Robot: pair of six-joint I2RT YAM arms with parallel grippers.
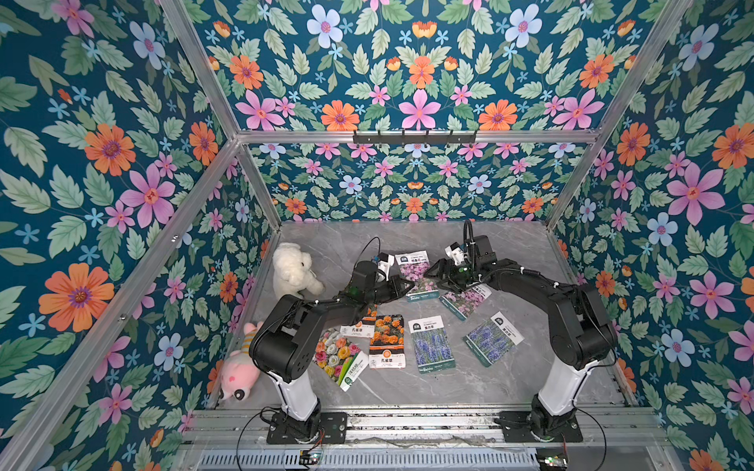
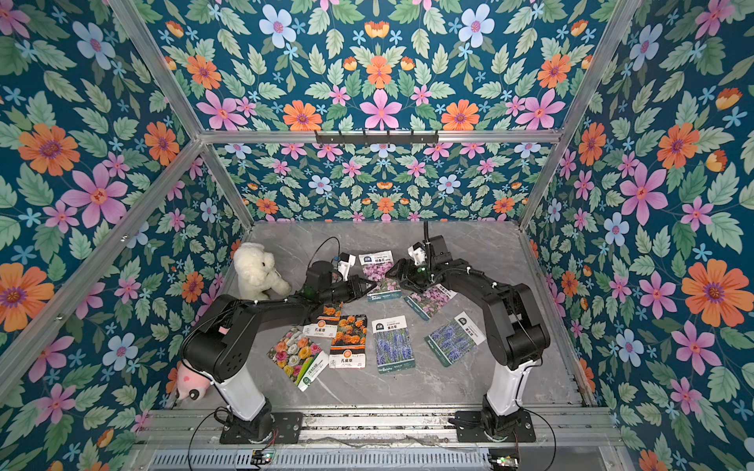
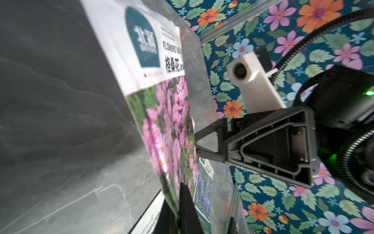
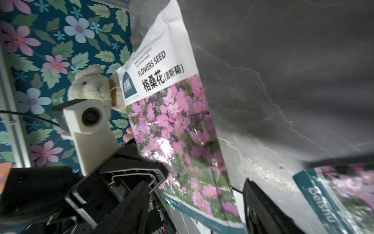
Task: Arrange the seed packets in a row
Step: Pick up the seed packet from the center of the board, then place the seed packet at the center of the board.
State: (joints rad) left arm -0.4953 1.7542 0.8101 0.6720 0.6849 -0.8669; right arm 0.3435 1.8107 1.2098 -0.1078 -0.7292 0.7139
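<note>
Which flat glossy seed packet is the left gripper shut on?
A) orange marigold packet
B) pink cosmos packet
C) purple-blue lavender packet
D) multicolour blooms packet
B: the left gripper pinches an edge of the flat glossy pink cosmos seed packet, as the left wrist view also shows.
</note>
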